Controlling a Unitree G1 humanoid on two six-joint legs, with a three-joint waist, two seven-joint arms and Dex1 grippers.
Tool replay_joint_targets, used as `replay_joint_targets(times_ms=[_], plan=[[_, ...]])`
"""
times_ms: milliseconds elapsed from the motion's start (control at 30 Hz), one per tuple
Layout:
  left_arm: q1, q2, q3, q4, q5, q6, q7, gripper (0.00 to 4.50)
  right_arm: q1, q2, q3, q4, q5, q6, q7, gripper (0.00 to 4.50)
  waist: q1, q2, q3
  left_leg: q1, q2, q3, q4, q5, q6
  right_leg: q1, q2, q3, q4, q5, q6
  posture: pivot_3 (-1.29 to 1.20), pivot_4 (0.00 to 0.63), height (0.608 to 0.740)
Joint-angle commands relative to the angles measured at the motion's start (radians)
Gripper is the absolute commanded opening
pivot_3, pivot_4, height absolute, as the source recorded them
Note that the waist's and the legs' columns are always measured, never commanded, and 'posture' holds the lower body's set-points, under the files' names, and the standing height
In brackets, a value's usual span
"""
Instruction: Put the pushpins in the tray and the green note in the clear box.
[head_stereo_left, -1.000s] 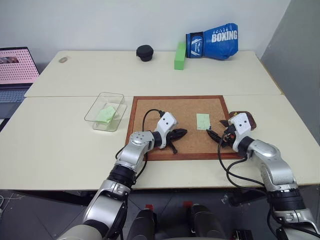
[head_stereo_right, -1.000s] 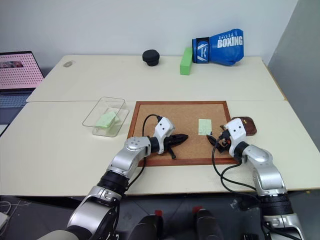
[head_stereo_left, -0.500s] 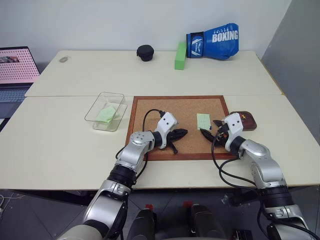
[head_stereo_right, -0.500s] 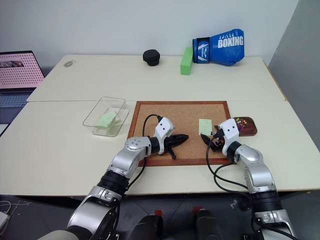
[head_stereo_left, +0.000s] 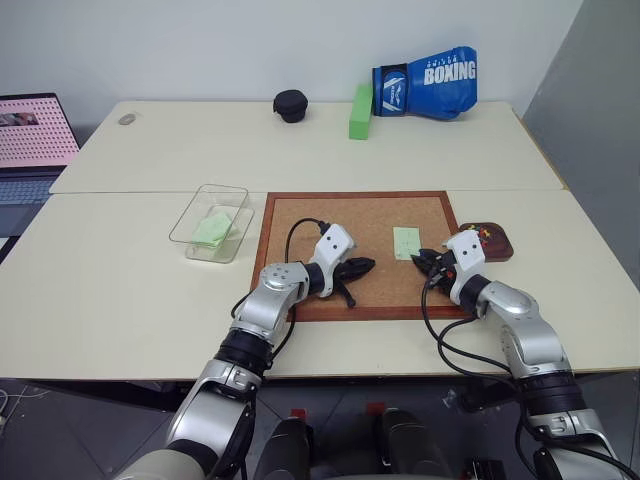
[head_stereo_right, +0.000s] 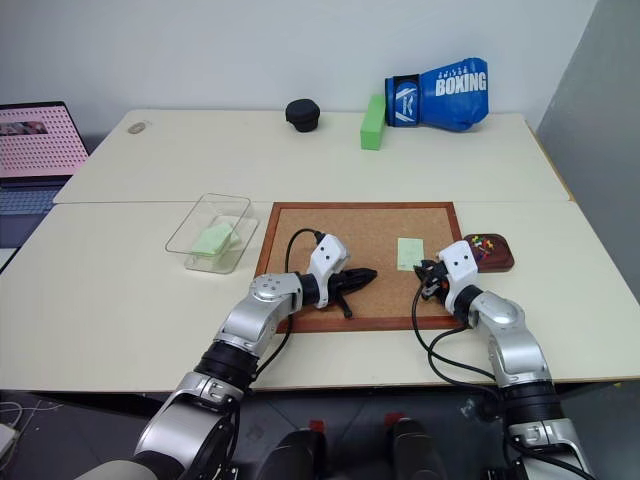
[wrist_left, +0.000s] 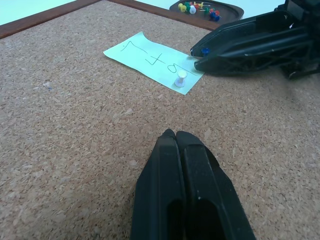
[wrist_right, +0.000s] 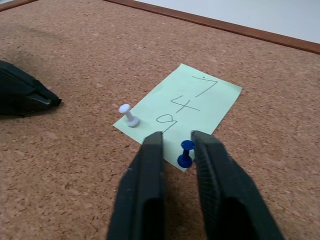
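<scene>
Black fingers of your right gripper (wrist_right: 174, 150) stood narrow around a blue pushpin (wrist_right: 186, 152) at the near corner of the green note (wrist_right: 187, 110), the pads close on either side of its head; whether they truly pinched it I could not tell. Beside it a white pushpin (wrist_right: 129, 115) held the neighbouring corner, both pins stuck into the corkboard (head_stereo_left: 340, 215). Your left gripper (wrist_left: 175, 136) lay pressed shut and empty on the cork, well short of the note.

You risked two things here. If the pads caught only the rim of that small head, it could have slipped out on the pull and rolled across the board. If the pull went sideways, not straight out along the pin, the note could have torn at the corner (the white pin anchored it).

Off the board's right edge sat the tray (head_stereo_left: 497, 248), already holding several pushpins (wrist_left: 200, 7); the clear box (head_stereo_left: 190, 232) stood to the board's left with a green sheet inside.
</scene>
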Motion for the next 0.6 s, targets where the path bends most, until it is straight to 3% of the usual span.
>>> replay_joint_targets(times_ms=[33, 600], plan=[[0.004, -0.007, -0.01, 0.001, 0.005, 0.007, 0.006, 0.0, -0.022, -0.002, -0.017, -0.012, 0.0, -0.02, -0.001, 0.02, 0.0, 0.0, 0.0, 0.0, 0.0, 0.0, 0.0, 0.0, 0.0, 0.0, 0.0, 0.0, 0.0, 0.0, 0.0, 0.0, 0.15, 0.74], [0.007, -0.013, -0.004, -0.001, -0.008, 0.027, 0.015, 0.0, 0.001, 0.031, -0.098, -0.156, 0.115, -0.013, -0.003, 0.02, 0.0, 0.0, 0.0, 0.0, 0.0, 0.0, 0.0, 0.0, 0.0, 0.0, 0.0, 0.0, 0.0, 0.0, 0.0, 0.0, 0.15, 0.74]])
